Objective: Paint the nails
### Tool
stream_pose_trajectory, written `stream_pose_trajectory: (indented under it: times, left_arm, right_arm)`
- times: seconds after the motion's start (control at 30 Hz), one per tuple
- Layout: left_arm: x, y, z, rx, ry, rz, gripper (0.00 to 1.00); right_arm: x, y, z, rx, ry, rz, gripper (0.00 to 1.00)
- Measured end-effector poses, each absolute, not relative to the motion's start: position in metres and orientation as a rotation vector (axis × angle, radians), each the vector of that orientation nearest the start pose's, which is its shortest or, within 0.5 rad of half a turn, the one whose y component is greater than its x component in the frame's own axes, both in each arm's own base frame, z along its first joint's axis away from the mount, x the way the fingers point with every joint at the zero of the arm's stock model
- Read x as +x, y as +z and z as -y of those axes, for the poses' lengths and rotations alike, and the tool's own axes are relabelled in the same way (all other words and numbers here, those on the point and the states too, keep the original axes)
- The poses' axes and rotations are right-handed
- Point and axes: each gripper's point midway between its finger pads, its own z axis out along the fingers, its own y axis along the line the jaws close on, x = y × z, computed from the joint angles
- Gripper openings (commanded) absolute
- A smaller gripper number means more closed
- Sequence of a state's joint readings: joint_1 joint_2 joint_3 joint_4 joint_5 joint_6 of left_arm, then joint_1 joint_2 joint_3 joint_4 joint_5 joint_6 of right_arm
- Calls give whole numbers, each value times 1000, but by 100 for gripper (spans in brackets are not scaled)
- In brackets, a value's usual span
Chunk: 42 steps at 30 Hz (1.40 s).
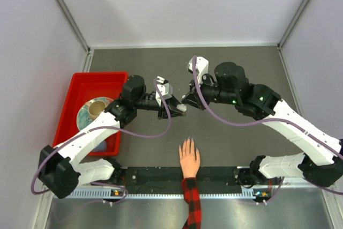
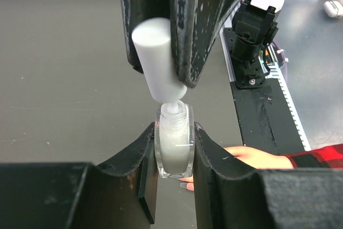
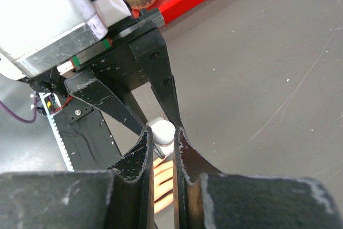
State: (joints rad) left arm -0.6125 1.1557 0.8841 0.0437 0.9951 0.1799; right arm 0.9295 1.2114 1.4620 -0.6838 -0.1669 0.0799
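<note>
My left gripper [image 2: 174,132] is shut on a small clear glass bottle [image 2: 174,148] of pale polish, held above the table. My right gripper [image 3: 162,132] is shut on the bottle's white cap [image 2: 158,60], which leans to one side with its narrow lower end in the bottle's neck. From above, both grippers [image 1: 174,105] [image 1: 186,102] meet at mid-table. Nearer the front edge, a light-skinned hand [image 1: 189,158] in a red-and-black plaid sleeve lies flat, fingers pointing away. The nails [image 1: 187,142] can just be made out from above. Two fingertips show below the bottle.
A red bin [image 1: 86,100] stands at the left with a tan cup and a plate inside. A black strip [image 1: 155,175] with the arm bases runs along the near edge. Grey walls close off the left, right and back.
</note>
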Motion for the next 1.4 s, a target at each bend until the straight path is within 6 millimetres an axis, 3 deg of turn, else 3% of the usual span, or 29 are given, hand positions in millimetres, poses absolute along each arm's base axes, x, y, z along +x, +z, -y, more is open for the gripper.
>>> stream_pose_trajectory:
  times: [0.47, 0.67, 0.9, 1.07, 1.17, 1.27, 1.4]
  left_arm:
    - [194, 264, 304, 1267, -1165, -1368, 0]
    - [207, 259, 299, 1191, -1093, -1432, 0]
    - [227, 248, 284, 1055, -946, -1516, 0]
    - [235, 244, 274, 988, -875, -1555, 0]
    - [238, 247, 272, 970, -854, -1549, 0]
    - [239, 252, 273, 963, -847, -1531, 0]
    - [239, 269, 273, 950, -842, -1465, 0]
  right_arm:
    - [192, 315, -312, -908, 672, -1853, 0]
    - [206, 309, -315, -709, 630, -1878, 0]
    - [222, 296, -328, -271, 574, -2042, 0]
    - [227, 293, -339, -89, 475, -2041, 0]
    - [229, 296, -338, -13, 478, -2037, 18]
    - [228, 301, -338, 18, 498, -2032, 49]
    - [224, 308, -335, -18, 503, -2024, 71]
